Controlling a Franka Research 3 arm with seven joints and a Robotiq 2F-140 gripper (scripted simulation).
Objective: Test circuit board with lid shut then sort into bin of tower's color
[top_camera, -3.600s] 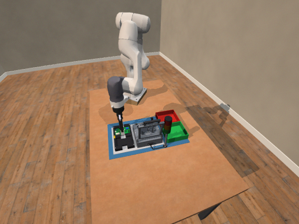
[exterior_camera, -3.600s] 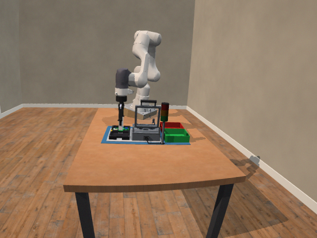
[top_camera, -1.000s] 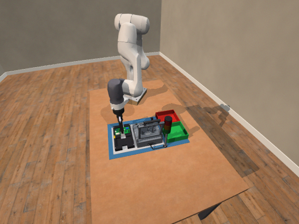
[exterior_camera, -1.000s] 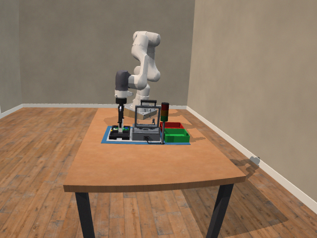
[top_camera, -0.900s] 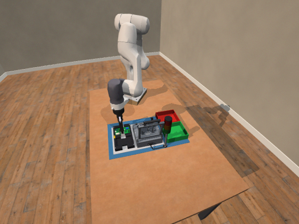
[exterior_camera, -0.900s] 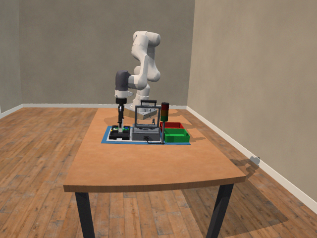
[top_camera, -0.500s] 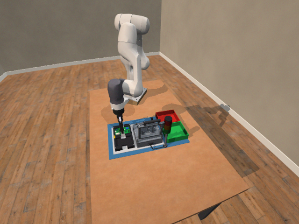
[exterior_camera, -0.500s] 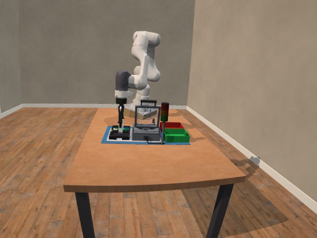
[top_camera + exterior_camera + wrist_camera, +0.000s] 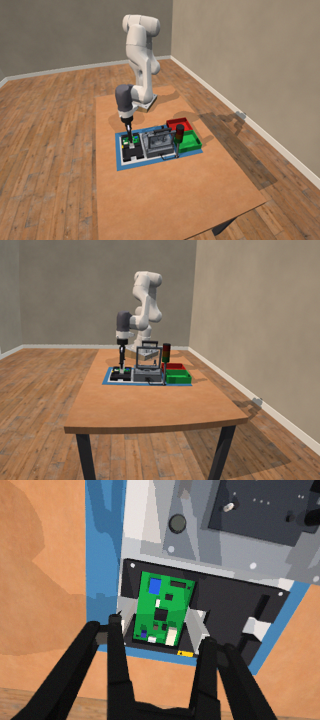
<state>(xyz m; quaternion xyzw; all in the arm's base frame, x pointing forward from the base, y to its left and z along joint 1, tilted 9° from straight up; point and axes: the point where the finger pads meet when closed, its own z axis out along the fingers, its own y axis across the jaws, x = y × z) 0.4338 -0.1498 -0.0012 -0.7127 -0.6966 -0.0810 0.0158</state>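
Note:
The green circuit board (image 9: 162, 607) (image 9: 126, 141) lies face up in the black tray (image 9: 225, 600) (image 9: 134, 154) (image 9: 115, 377), in the pocket nearer the robot base. In the wrist view its white connector end is the lower end. My gripper (image 9: 161, 610) (image 9: 131, 145) (image 9: 122, 369) is open and points straight down into the tray. Its fingers stand either side of the board's long edges, apart from them. The tester (image 9: 158, 150) (image 9: 146, 376) stands right of the tray with its lid (image 9: 136, 356) raised and its dark plate (image 9: 250, 505) bare.
The signal tower (image 9: 179, 131) (image 9: 166, 352) stands at the tester's right front corner, with no lamp bright. The red bin (image 9: 178, 121) (image 9: 175, 366) and the green bin (image 9: 191, 147) (image 9: 178, 379) stand right of it. All stand on a blue mat (image 9: 155, 163) (image 9: 102, 555).

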